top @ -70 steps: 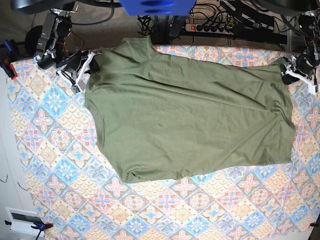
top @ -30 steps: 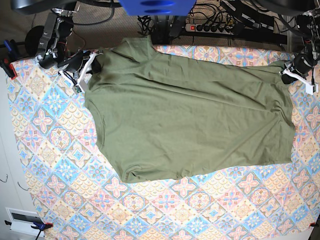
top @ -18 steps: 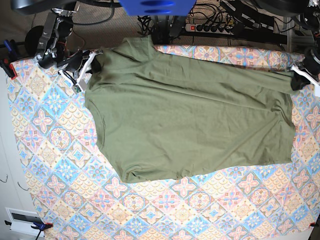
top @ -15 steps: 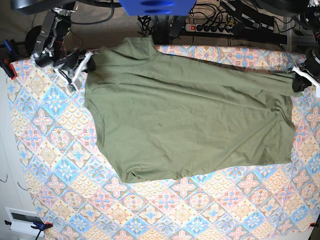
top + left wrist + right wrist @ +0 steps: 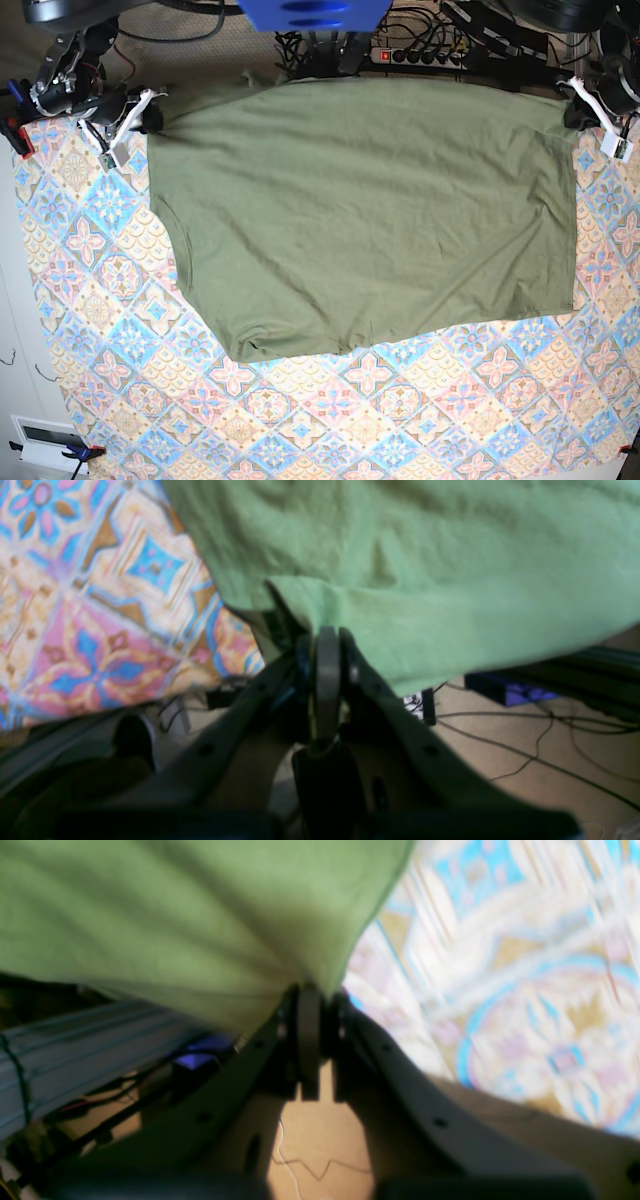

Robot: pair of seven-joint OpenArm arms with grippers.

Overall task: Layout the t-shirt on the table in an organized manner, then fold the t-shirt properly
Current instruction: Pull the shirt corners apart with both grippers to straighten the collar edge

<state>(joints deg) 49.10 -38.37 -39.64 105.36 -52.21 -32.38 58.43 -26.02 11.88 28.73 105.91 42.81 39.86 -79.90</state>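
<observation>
In the left wrist view, the left gripper (image 5: 327, 645) is pinching a folded edge of the t-shirt (image 5: 425, 565), its jaws pressed together on the green cloth. The held corner is hanging past the edge of the table (image 5: 100, 630), with floor and cables showing beneath it.

In the right wrist view, the right gripper (image 5: 310, 1005) is likewise clamping a gathered corner of the t-shirt (image 5: 175, 925), jaws nearly together on the fabric. The patterned table (image 5: 500, 990) is lying blurred to one side, and a metal rail (image 5: 75, 1040) is showing under the cloth.

In the base view, the t-shirt (image 5: 370, 210) is lying across the far half of the table (image 5: 300, 420), its far edge pulled fairly straight between the right gripper (image 5: 135, 115) and the left gripper (image 5: 585, 105). The near hem is looking uneven, curling at the near corner.

Judging from this, the laying-out step is in hand, not yet the fold. The next move seems to be calling for lowering both far corners onto the table with the tension kept, so nothing is draping over the far edge, then letting go.
</observation>
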